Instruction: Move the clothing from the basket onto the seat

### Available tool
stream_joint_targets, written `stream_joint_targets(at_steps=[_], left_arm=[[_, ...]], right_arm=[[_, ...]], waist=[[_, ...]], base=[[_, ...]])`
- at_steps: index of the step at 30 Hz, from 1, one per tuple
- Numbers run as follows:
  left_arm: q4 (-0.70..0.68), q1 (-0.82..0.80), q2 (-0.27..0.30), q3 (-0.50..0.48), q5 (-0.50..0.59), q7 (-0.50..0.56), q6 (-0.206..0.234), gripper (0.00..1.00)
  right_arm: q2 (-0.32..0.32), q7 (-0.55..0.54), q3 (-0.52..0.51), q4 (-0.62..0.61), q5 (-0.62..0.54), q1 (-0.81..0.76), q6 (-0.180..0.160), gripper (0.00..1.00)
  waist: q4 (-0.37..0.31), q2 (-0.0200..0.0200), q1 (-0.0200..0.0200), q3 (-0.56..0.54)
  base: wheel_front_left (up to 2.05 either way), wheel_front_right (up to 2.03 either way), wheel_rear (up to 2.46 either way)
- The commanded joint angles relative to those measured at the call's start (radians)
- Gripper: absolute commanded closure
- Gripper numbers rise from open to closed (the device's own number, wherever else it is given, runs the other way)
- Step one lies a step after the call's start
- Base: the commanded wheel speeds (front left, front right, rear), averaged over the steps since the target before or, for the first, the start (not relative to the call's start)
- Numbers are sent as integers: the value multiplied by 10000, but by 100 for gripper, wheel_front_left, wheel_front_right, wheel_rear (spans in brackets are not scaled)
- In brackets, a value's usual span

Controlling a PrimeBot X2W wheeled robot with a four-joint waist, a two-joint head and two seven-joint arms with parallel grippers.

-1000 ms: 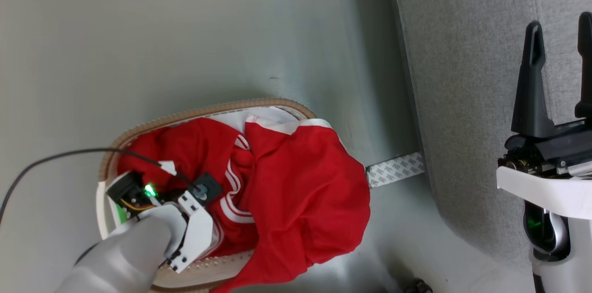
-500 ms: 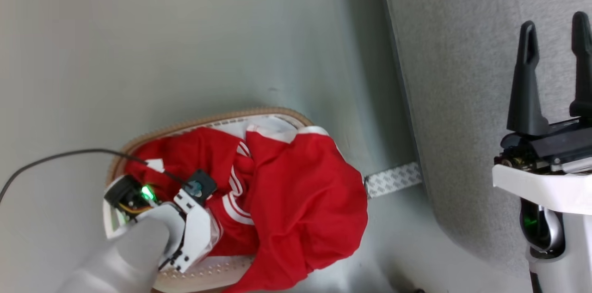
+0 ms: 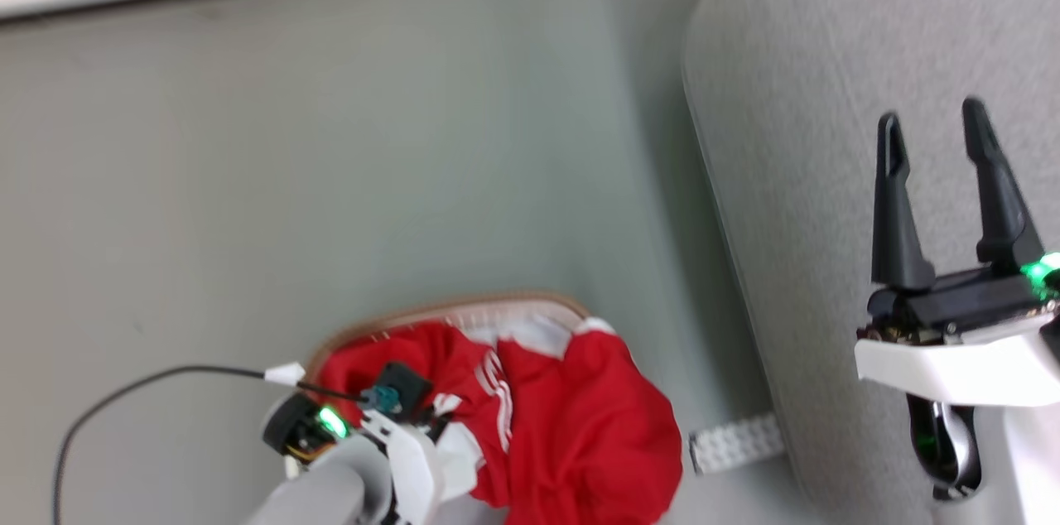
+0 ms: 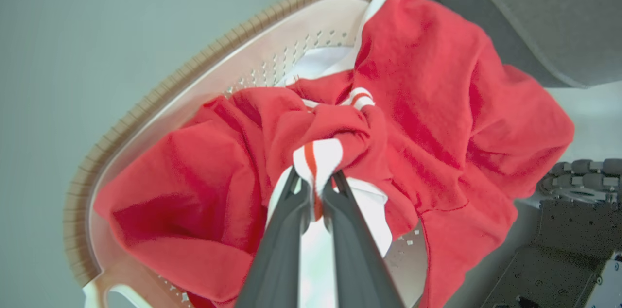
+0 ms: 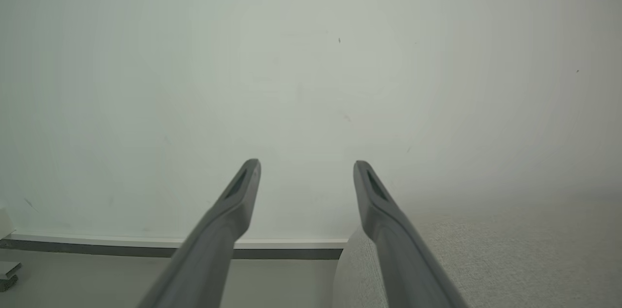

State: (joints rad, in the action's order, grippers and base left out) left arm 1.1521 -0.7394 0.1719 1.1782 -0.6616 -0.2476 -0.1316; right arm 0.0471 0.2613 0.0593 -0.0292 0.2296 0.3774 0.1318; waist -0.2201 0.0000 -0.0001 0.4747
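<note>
**Clothing** (image 4: 427, 104): bright red fabric with white trim and thin stripes, heaped in the basket. One large fold spills over the rim on the side toward the seat.

**Basket** (image 4: 146, 99): white perforated plastic with a tan-brown rim. It stands on the grey-green floor (image 3: 331, 136), near the seat but apart from it.

**Seat** (image 3: 795, 94): light grey upholstery with a rounded corner, on the right of the head view.

**Left gripper** (image 4: 316, 191): rising above the basket. The fingers are pressed together on a bunched fold of white trim with a red stripe, at the middle of the heap.

**Right gripper** (image 3: 932, 115): held over the seat, well apart from the basket. The fingers are spread and hold nothing.

**Black cable** (image 3: 124, 392): runs from the left wrist and loops above the floor.

**Patterned white strip** (image 3: 737, 442): lies on the floor between basket and seat.
</note>
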Motion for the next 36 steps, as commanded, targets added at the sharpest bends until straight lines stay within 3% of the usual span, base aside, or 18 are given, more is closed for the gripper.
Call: stream_joint_targets(at_steps=[1,10,22,36], left_arm=[[-141,283,-30,-70,-261,-89,10,100],[-1446,1164,161,-915,-842,-176,23,100],[-5665,2800,1103,-3449,-271,-176,438,100],[-9310,2776,1430,-4778,-758,21,966,100]], right_arm=[[25,23,-28,120,-63,-247,-21,0],[24,23,-104,524,98,-1030,-23,0],[24,23,192,862,427,-1934,-23,0],[22,23,852,1117,666,-2354,-21,0]], waist=[[563,0,1,-1202],[1052,0,1,-2822],[1598,0,1,-4267],[1826,0,1,-5096]], base=[[0,0,0],[0,0,0],[0,0,0],[0,0,0]])
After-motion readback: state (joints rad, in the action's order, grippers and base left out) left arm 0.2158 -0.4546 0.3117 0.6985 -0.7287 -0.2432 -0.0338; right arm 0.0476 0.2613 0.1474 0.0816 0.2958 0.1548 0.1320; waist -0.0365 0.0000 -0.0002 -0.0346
